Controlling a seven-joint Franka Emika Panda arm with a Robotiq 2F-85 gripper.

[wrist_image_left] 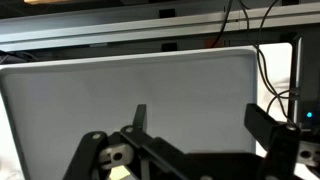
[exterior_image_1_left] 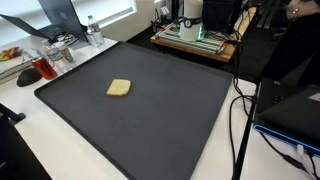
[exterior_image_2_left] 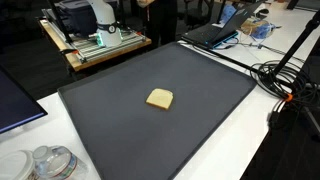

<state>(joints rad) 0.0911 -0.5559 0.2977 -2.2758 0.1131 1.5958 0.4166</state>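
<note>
A pale yellow square slice of bread lies flat near the middle of a large dark grey mat in both exterior views (exterior_image_1_left: 118,89) (exterior_image_2_left: 159,98). The mat (exterior_image_1_left: 170,120) (exterior_image_2_left: 110,130) covers most of a white table. My gripper (wrist_image_left: 200,122) shows only in the wrist view. Its two black fingers are spread wide apart with nothing between them, above bare mat (wrist_image_left: 130,75). The gripper is out of sight in both exterior views. A pale sliver at the bottom left of the wrist view may be the bread; I cannot tell.
A wooden cart with equipment (exterior_image_1_left: 195,35) (exterior_image_2_left: 95,42) stands behind the mat. Black cables (exterior_image_1_left: 240,110) (exterior_image_2_left: 285,80) run along one side. A laptop (exterior_image_2_left: 215,32), a plastic bottle (exterior_image_1_left: 93,35), a red cup (exterior_image_1_left: 48,68) and clear containers (exterior_image_2_left: 50,162) sit around the mat's edges.
</note>
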